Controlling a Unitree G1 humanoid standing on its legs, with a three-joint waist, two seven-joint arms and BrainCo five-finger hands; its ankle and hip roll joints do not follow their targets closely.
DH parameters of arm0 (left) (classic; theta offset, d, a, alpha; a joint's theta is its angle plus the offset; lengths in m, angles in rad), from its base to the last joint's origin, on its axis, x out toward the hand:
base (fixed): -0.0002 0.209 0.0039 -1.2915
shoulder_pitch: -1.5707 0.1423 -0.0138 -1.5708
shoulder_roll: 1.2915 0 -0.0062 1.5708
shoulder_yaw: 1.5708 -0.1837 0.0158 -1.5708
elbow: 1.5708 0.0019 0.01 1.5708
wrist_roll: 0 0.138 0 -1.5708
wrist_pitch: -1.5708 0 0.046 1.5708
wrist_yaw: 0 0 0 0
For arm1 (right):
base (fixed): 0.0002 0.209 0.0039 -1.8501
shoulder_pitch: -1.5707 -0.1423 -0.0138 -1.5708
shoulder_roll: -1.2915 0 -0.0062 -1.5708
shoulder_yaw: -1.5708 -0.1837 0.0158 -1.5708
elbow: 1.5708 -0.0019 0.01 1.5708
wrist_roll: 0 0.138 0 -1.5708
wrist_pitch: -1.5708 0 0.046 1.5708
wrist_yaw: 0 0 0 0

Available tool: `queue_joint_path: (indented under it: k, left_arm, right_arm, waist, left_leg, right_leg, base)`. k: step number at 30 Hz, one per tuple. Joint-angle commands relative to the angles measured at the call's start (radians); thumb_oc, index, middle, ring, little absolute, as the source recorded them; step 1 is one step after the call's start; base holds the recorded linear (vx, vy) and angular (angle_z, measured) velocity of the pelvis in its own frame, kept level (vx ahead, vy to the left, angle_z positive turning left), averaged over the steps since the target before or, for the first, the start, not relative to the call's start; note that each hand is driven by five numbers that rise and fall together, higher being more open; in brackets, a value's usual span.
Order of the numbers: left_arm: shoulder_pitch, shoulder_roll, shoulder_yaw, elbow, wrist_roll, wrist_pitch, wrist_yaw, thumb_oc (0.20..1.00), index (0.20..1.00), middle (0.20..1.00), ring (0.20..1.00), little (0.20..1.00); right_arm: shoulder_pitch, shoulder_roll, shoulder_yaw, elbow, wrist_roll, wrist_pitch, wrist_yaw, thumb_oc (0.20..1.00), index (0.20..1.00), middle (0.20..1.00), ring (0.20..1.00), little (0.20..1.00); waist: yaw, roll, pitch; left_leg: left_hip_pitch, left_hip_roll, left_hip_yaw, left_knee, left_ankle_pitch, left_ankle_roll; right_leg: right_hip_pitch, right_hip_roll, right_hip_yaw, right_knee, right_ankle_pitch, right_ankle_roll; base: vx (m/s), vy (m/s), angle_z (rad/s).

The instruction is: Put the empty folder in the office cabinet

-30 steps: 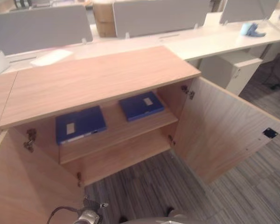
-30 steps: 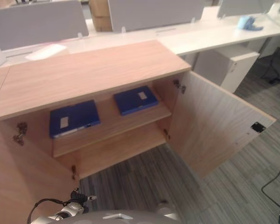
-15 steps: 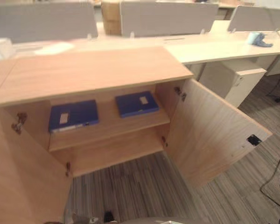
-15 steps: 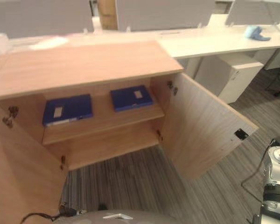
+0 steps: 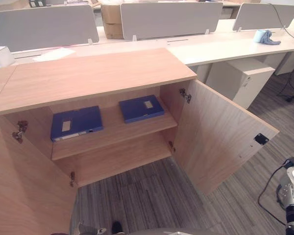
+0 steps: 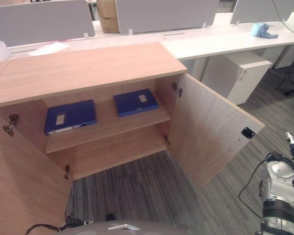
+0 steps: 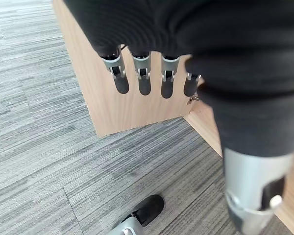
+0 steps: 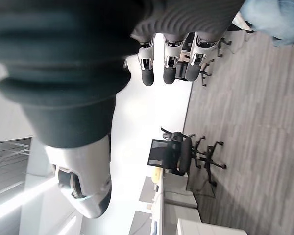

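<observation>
Office cabinet standing with both doors swung open. Two blue folders lying flat on upper shelf: left folder and right folder, side by side, apart. Each bearing small pale label, writing too small to read. Lower shelf bare. Left hand hanging over grey carpet beside cabinet door, fingers straight, gripping nothing. Right hand pointing level with fingers relaxed, gripping nothing.

Office: white desks with grey divider screens, swivel chair, grey carpet.
</observation>
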State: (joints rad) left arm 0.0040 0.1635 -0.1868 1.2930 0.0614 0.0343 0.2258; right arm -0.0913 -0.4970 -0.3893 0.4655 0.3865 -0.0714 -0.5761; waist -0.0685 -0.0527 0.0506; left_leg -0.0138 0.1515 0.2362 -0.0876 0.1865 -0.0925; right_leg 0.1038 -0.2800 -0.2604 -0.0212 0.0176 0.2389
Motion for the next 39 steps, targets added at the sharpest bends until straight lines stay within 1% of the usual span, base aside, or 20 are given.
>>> queue_joint_path:
  k: [1, 3, 6, 12, 14, 18, 23, 26, 27, 28, 29, 30, 31, 32, 33, 34, 35, 37, 38, 39]
  left_arm:
    - [-0.076, 0.034, 0.011, 0.014, -0.011, -0.020, 0.003, 1.000, 1.000, 1.000, 1.000, 1.000]
    - [-0.068, 0.044, 0.007, 0.007, -0.010, -0.026, -0.021, 1.000, 1.000, 1.000, 1.000, 1.000]
    - [-0.056, 0.058, -0.006, -0.003, -0.005, -0.030, -0.061, 1.000, 1.000, 1.000, 1.000, 1.000]
    - [-0.045, 0.060, -0.028, -0.016, -0.012, -0.040, -0.091, 1.000, 1.000, 1.000, 1.000, 1.000]
    - [-0.045, 0.058, -0.032, -0.020, -0.012, -0.041, -0.094, 1.000, 1.000, 1.000, 1.000, 1.000]
    - [-0.045, 0.054, -0.056, -0.031, -0.009, -0.045, -0.110, 1.000, 1.000, 1.000, 1.000, 1.000]
    - [-0.044, 0.052, -0.062, -0.034, -0.009, -0.046, -0.122, 1.000, 1.000, 1.000, 1.000, 1.000]
    - [-0.038, 0.050, -0.058, -0.037, -0.004, -0.049, -0.140, 1.000, 1.000, 1.000, 1.000, 1.000]
    - [-0.038, 0.050, -0.058, -0.038, -0.003, -0.049, -0.140, 1.000, 1.000, 1.000, 1.000, 1.000]
    - [-0.037, 0.051, -0.058, -0.042, 0.014, -0.053, -0.158, 1.000, 1.000, 1.000, 1.000, 1.000]
    - [-0.037, 0.052, -0.058, -0.047, 0.019, -0.056, -0.164, 1.000, 1.000, 1.000, 1.000, 1.000]
    - [-0.036, 0.052, -0.060, -0.054, 0.025, -0.061, -0.172, 1.000, 1.000, 1.000, 1.000, 1.000]
    - [-0.037, 0.051, -0.061, -0.061, 0.032, -0.065, -0.180, 1.000, 1.000, 1.000, 1.000, 1.000]
    - [-0.040, 0.050, -0.063, -0.066, 0.034, -0.070, -0.184, 1.000, 1.000, 1.000, 1.000, 1.000]
    - [-0.040, 0.049, -0.063, -0.066, 0.034, -0.070, -0.184, 1.000, 1.000, 1.000, 1.000, 1.000]
    - [-0.043, 0.049, -0.064, -0.073, 0.034, -0.074, -0.185, 1.000, 1.000, 1.000, 1.000, 1.000]
    - [-0.048, 0.047, -0.066, -0.083, 0.034, -0.079, -0.182, 1.000, 1.000, 1.000, 1.000, 1.000]
    - [-0.051, 0.046, -0.066, -0.085, 0.033, -0.079, -0.178, 1.000, 1.000, 1.000, 1.000, 1.000]
    - [-0.056, 0.042, -0.065, -0.086, 0.033, -0.080, -0.167, 1.000, 1.000, 1.000, 1.000, 1.000]
    - [-0.056, 0.042, -0.065, -0.086, 0.033, -0.080, -0.167, 1.000, 1.000, 1.000, 1.000, 1.000]
  right_arm:
    - [-0.065, -0.023, 0.011, 0.010, 0.174, -0.105, 0.152, 1.000, 1.000, 1.000, 1.000, 1.000]
    - [-0.086, -0.017, 0.070, 0.056, 0.291, -0.102, 0.289, 1.000, 1.000, 1.000, 1.000, 1.000]
    - [-0.119, -0.024, 0.156, 0.100, 0.361, -0.074, 0.416, 1.000, 1.000, 1.000, 1.000, 1.000]
    - [-0.160, -0.049, 0.256, 0.118, 0.360, -0.041, 0.510, 1.000, 1.000, 1.000, 1.000, 1.000]
    - [-0.167, -0.053, 0.265, 0.122, 0.363, -0.037, 0.518, 1.000, 1.000, 1.000, 1.000, 1.000]
    - [-0.195, -0.093, 0.321, 0.151, 0.320, -0.004, 0.552, 1.000, 1.000, 1.000, 1.000, 1.000]
    - [-0.199, -0.110, 0.384, 0.117, 0.276, 0.024, 0.592, 1.000, 1.000, 1.000, 1.000, 1.000]
    - [-0.194, -0.103, 0.511, 0.031, 0.268, 0.073, 0.698, 1.000, 1.000, 1.000, 1.000, 1.000]
    - [-0.194, -0.104, 0.511, 0.030, 0.268, 0.073, 0.698, 1.000, 1.000, 1.000, 1.000, 1.000]
    - [-0.171, -0.120, 0.627, -0.083, 0.255, 0.120, 0.802, 1.000, 1.000, 1.000, 1.000, 1.000]
    - [-0.158, -0.136, 0.677, -0.158, 0.261, 0.145, 0.856, 1.000, 1.000, 1.000, 1.000, 1.000]
    - [-0.148, -0.147, 0.762, -0.243, 0.267, 0.169, 0.927, 1.000, 1.000, 1.000, 1.000, 1.000]
    - [-0.132, -0.167, 0.817, -0.318, 0.282, 0.192, 0.983, 1.000, 1.000, 1.000, 1.000, 1.000]
    - [-0.135, -0.177, 0.881, -0.383, 0.292, 0.201, 1.025, 1.000, 1.000, 1.000, 1.000, 1.000]
    - [-0.136, -0.178, 0.882, -0.383, 0.292, 0.201, 1.024, 1.000, 1.000, 1.000, 1.000, 1.000]
    - [-0.138, -0.188, 0.924, -0.429, 0.300, 0.205, 1.052, 1.000, 1.000, 1.000, 1.000, 1.000]
    - [-0.147, -0.171, 0.984, -0.479, 0.319, 0.209, 1.068, 1.000, 1.000, 1.000, 1.000, 1.000]
    - [-0.148, -0.151, 0.998, -0.478, 0.325, 0.209, 1.067, 1.000, 1.000, 1.000, 1.000, 1.000]
    - [-0.145, -0.106, 1.013, -0.473, 0.341, 0.206, 1.062, 1.000, 1.000, 1.000, 1.000, 1.000]
    - [-0.146, -0.105, 1.014, -0.472, 0.341, 0.206, 1.062, 1.000, 1.000, 1.000, 1.000, 1.000]
  waist:
    - [0.014, -0.005, 0.027]
    - [0.016, -0.002, 0.030]
    - [0.025, 0.006, 0.033]
    - [0.038, 0.024, 0.036]
    - [0.038, 0.026, 0.036]
    - [0.045, 0.037, 0.040]
    - [0.047, 0.046, 0.045]
    - [0.053, 0.052, 0.053]
    - [0.053, 0.053, 0.051]
    - [0.053, 0.053, 0.054]
    - [0.053, 0.055, 0.053]
    - [0.056, 0.054, 0.057]
    - [0.056, 0.053, 0.058]
    - [0.058, 0.053, 0.059]
    - [0.057, 0.054, 0.057]
    - [0.058, 0.054, 0.058]
    - [0.063, 0.055, 0.057]
    - [0.065, 0.055, 0.057]
    - [0.070, 0.056, 0.055]
    - [0.069, 0.055, 0.055]
  left_leg:
    - [0.058, -0.048, 0.039, 0.000, -0.188, 0.014]
    - [0.059, -0.043, 0.043, 0.000, -0.181, 0.009]
    - [0.061, -0.035, 0.047, 0.000, -0.170, 0.000]
    - [0.060, -0.023, 0.043, 0.000, -0.152, -0.011]
    - [0.059, -0.021, 0.042, 0.000, -0.150, -0.013]
    - [0.051, -0.014, 0.034, 0.000, -0.135, -0.022]
    - [0.045, -0.005, 0.027, 0.000, -0.123, -0.027]
    - [0.045, 0.006, 0.027, 0.000, -0.112, -0.034]
    - [0.042, 0.007, 0.027, 0.000, -0.110, -0.033]
    - [0.042, 0.012, 0.028, 0.000, -0.105, -0.038]
    - [0.036, 0.016, 0.028, 0.000, -0.100, -0.040]
    - [0.037, 0.018, 0.028, 0.000, -0.098, -0.043]
    - [0.035, 0.020, 0.027, 0.000, -0.095, -0.045]
    - [0.034, 0.021, 0.025, 0.000, -0.092, -0.047]
    - [0.030, 0.022, 0.024, 0.000, -0.091, -0.047]
    - [0.028, 0.024, 0.022, 0.000, -0.088, -0.049]
    - [0.023, 0.027, 0.018, 0.000, -0.084, -0.051]
    - [0.022, 0.027, 0.019, 0.000, -0.082, -0.052]
    - [0.020, 0.027, 0.019, 0.000, -0.079, -0.053]
    - [0.020, 0.027, 0.019, 0.000, -0.079, -0.053]
  right_leg:
    - [-0.035, 0.058, 0.004, 0.099, -0.103, -0.051]
    - [-0.032, 0.061, 0.002, 0.098, -0.105, -0.056]
    - [-0.027, 0.066, -0.003, 0.097, -0.111, -0.062]
    - [-0.018, 0.076, -0.019, 0.090, -0.115, -0.074]
    - [-0.016, 0.077, -0.021, 0.090, -0.115, -0.076]
    - [-0.015, 0.086, -0.034, 0.096, -0.123, -0.086]
    - [-0.018, 0.095, -0.041, 0.098, -0.130, -0.096]
    - [-0.020, 0.108, -0.036, 0.091, -0.134, -0.103]
    - [-0.022, 0.109, -0.036, 0.089, -0.131, -0.103]
    - [-0.023, 0.116, -0.036, 0.086, -0.134, -0.106]
    - [-0.027, 0.119, -0.037, 0.084, -0.132, -0.108]
    - [-0.025, 0.121, -0.039, 0.084, -0.135, -0.109]
    - [-0.025, 0.123, -0.041, 0.085, -0.136, -0.110]
    - [-0.025, 0.125, -0.043, 0.083, -0.137, -0.112]
    - [-0.027, 0.126, -0.043, 0.081, -0.135, -0.112]
    - [-0.026, 0.128, -0.046, 0.079, -0.135, -0.113]
    - [-0.026, 0.128, -0.054, 0.073, -0.134, -0.114]
    - [-0.024, 0.129, -0.058, 0.068, -0.133, -0.115]
    - [-0.019, 0.132, -0.063, 0.058, -0.130, -0.115]
    - [-0.019, 0.132, -0.063, 0.058, -0.130, -0.115]
  base:
    - [-0.05, -0.045, 0.02]
    - [-0.05, -0.059, 0.01]
    - [-0.03, -0.051, 0.02]
    - [-0.01, -0.028, 0.02]
    - [0.00, 0.000, 0.00]
    - [-0.01, -0.035, 0.06]
    - [-0.02, -0.032, 0.02]
    - [-0.03, -0.045, -0.05]
    - [-0.02, -0.041, -0.09]
    - [-0.02, -0.033, -0.12]
    - [-0.02, -0.044, -0.14]
    - [-0.02, -0.029, -0.16]
    - [-0.01, -0.029, -0.21]
    - [-0.01, -0.018, -0.22]
    - [0.00, -0.018, -0.20]
    - [0.00, -0.017, -0.03]
    - [0.00, -0.024, 0.05]
    - [0.01, -0.019, 0.17]
    - [0.01, -0.015, 0.27]
    - [0.00, -0.021, 0.23]
